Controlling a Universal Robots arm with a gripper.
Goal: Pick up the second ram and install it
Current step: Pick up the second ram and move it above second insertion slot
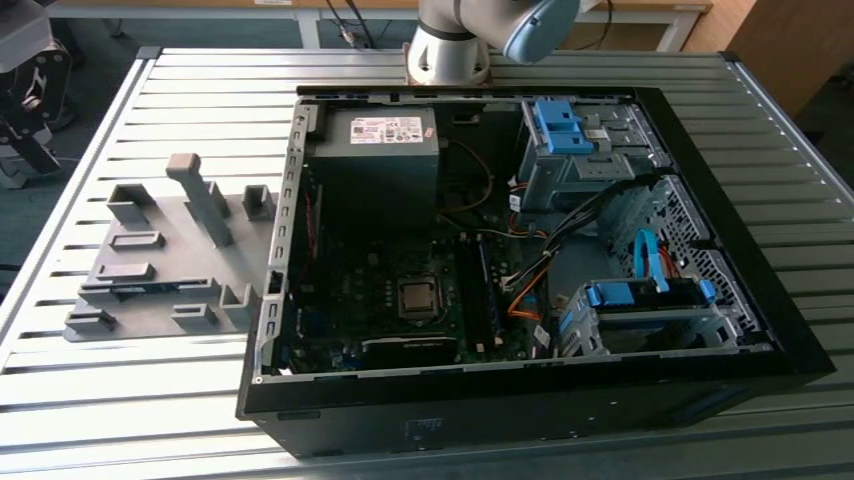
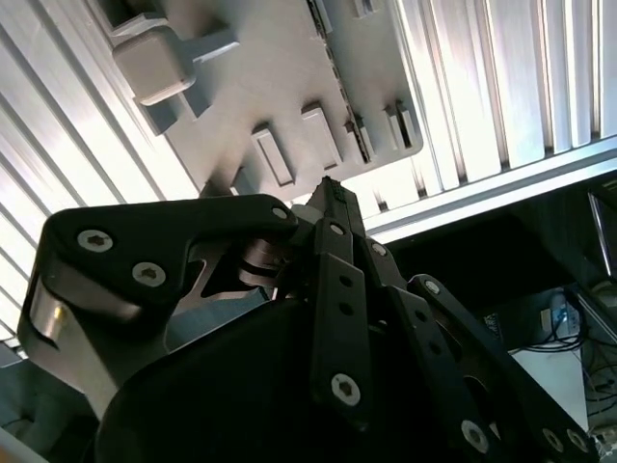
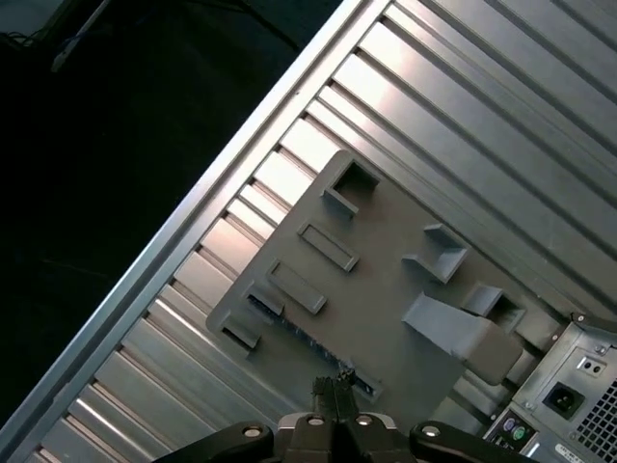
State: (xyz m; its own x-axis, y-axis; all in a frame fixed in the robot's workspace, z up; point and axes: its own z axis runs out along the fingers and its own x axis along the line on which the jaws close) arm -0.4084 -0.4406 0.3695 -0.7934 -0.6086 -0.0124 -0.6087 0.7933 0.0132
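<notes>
My gripper hangs high above the grey fixture tray. Its two narrow fingers are pressed together, with nothing visible between them. Along one edge of the tray runs a thin dark strip, seen edge-on in a slot. It looks like the second ram, though I cannot tell for certain. In the exterior view the tray lies to the left of the open computer case.
The arm's base stands behind the case on the slatted metal table. Inside the case are a power supply, a motherboard with long dark memory slots, loose cables and blue drive brackets. The table's edge lies close to the tray.
</notes>
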